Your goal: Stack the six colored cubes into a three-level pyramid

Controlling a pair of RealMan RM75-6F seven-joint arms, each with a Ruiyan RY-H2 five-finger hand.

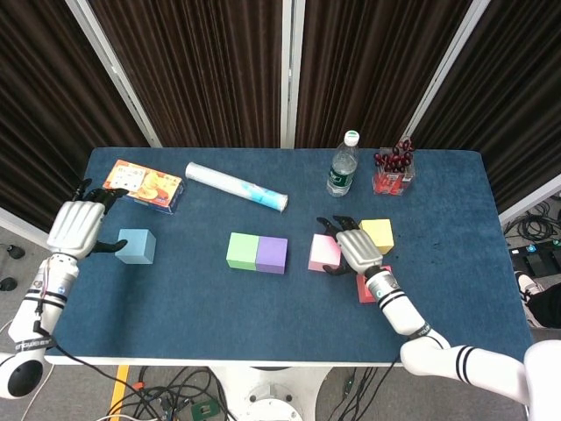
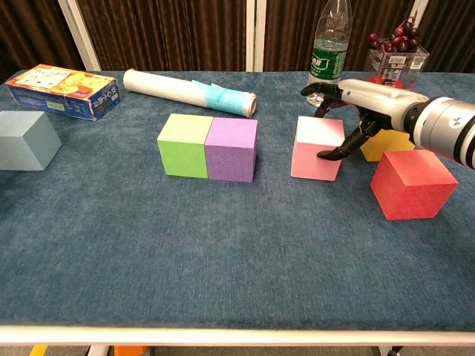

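Note:
A pink cube (image 1: 323, 253) (image 2: 317, 148) stands right of centre. My right hand (image 1: 355, 250) (image 2: 364, 100) reaches over its right side, fingers spread, the thumb touching its front face and nothing held. Behind that hand sits a yellow cube (image 1: 379, 232) (image 2: 386, 143). A red cube (image 1: 369, 289) (image 2: 412, 183) lies under the wrist. A green cube (image 1: 242, 250) (image 2: 184, 144) and a purple cube (image 1: 272, 254) (image 2: 231, 149) stand side by side, touching, at mid-table. At the far left a blue cube (image 1: 137, 246) (image 2: 26, 139) rests beside my open left hand (image 1: 75, 226).
A snack box (image 1: 144, 185) (image 2: 63, 90) and a rolled paper tube (image 1: 235, 187) (image 2: 189, 90) lie along the back left. A water bottle (image 1: 344, 165) (image 2: 329, 52) and a clear cup of red pieces (image 1: 394, 170) (image 2: 395, 50) stand at the back right.

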